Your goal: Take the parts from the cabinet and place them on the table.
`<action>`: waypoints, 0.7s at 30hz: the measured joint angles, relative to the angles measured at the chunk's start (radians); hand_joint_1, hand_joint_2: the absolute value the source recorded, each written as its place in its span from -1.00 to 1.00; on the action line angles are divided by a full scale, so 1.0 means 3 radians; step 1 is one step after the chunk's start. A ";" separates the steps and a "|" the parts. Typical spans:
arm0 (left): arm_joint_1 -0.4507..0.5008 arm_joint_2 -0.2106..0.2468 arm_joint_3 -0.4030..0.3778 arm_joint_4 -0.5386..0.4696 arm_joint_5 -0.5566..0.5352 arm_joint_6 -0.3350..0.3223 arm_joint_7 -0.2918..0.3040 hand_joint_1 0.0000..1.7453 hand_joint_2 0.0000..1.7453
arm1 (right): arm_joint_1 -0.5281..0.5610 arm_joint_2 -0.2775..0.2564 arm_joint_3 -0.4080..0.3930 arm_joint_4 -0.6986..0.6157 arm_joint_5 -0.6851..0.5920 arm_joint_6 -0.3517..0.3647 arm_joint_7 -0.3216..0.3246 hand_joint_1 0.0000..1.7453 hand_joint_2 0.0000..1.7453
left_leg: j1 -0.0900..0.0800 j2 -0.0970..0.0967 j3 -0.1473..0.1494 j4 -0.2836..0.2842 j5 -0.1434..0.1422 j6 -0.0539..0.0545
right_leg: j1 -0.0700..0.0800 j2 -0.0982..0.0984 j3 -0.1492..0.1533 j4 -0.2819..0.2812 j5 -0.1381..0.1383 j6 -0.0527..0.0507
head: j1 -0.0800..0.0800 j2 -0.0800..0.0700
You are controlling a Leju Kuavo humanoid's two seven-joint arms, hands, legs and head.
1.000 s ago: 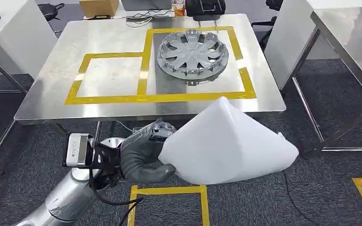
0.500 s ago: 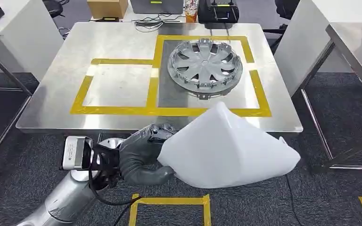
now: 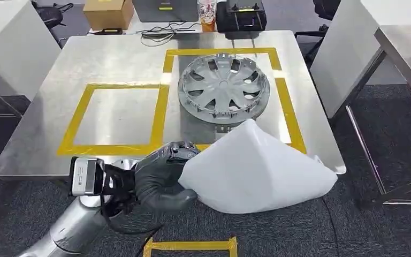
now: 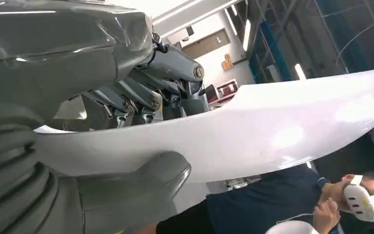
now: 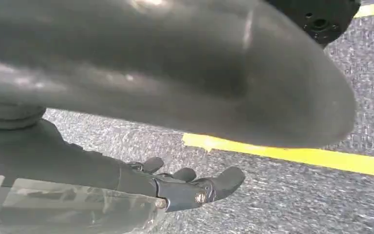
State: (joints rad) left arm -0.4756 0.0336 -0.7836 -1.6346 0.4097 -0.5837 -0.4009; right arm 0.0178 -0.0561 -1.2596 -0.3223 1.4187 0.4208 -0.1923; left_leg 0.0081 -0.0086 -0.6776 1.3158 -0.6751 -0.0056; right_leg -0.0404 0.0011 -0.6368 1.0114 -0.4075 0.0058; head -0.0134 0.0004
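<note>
Head view: L hand (image 3: 163, 179) fingers clamp white part (image 3: 257, 168); R wrist view: R hand (image 5: 185, 187) fingers loose, empty.

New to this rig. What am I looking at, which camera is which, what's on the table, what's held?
It is a two-armed humanoid robot. The head view looks down from its body: the left hand grips a large white curved plastic panel near the steel table, where a silver hubcap lies inside the yellow tape outline. The left wrist view shows that grip up close, thumb under the panel, and a person wearing a headset. The right wrist view shows the right hand empty, fingers loosely extended, above grey carpet.
</note>
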 joint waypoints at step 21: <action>0.0013 -0.0006 0.0032 -0.0083 -0.0027 0.0004 -0.0015 0.76 1.00 | -0.0017 0.0019 -0.0033 -0.0043 0.0001 0.0033 0.0001 -1.00 -1.00 | -0.0106 -0.0029 0.0390 -0.1049 0.0710 0.0161 | 0.0047 0.0002 0.0087 -0.0033 -0.0049 0.0118 | 0.0022 0.0000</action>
State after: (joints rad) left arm -0.4716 0.0317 -0.7740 -1.6594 0.4017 -0.5825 -0.4055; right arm 0.0125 -0.0503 -1.2695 -0.3353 1.4191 0.4307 -0.1919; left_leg -0.0239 -0.0174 -0.5605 1.0009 -0.4620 0.0427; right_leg -0.0261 0.0017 -0.6108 1.0016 -0.4223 0.0414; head -0.0068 0.0004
